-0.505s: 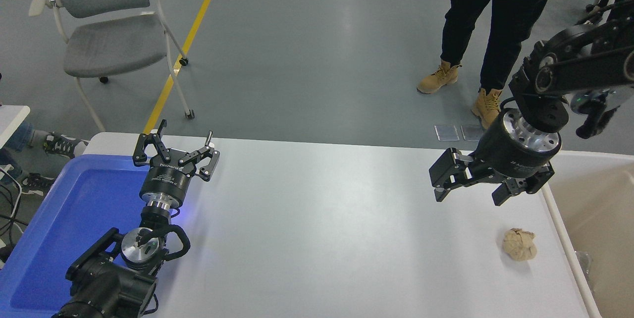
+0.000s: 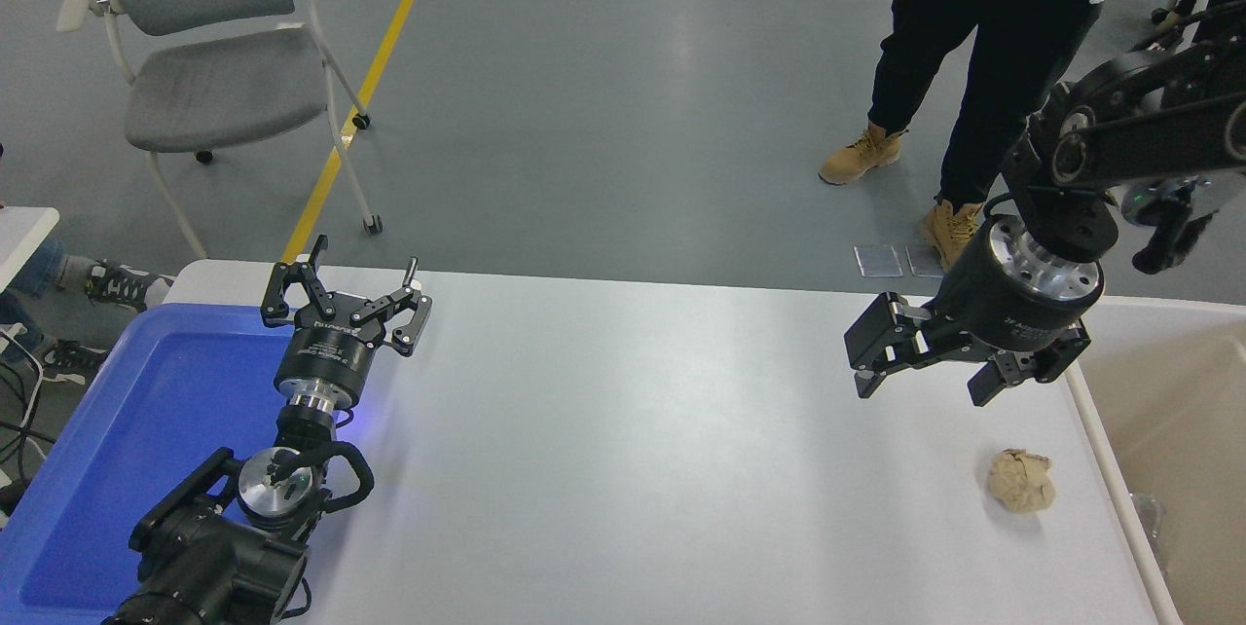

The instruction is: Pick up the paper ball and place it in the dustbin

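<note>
The tan paper ball (image 2: 1020,493) lies on the white table (image 2: 633,469) near its right edge. My right gripper (image 2: 920,389) hangs open and empty above the table, up and to the left of the ball, apart from it. The off-white dustbin (image 2: 1110,469) stands at the table's right edge, with its white rim and beige inner wall showing. My left gripper (image 2: 346,299) is parked open at the lower left, over the edge of the blue tray.
A bright blue shallow tray (image 2: 146,430) sits at the table's left end. A person in black trousers and tan boots (image 2: 973,70) stands beyond the far right edge. A grey chair (image 2: 214,70) stands at the far left.
The right gripper has barely shifted. The person at the far side has moved their legs slightly. The paper ball has not moved.
</note>
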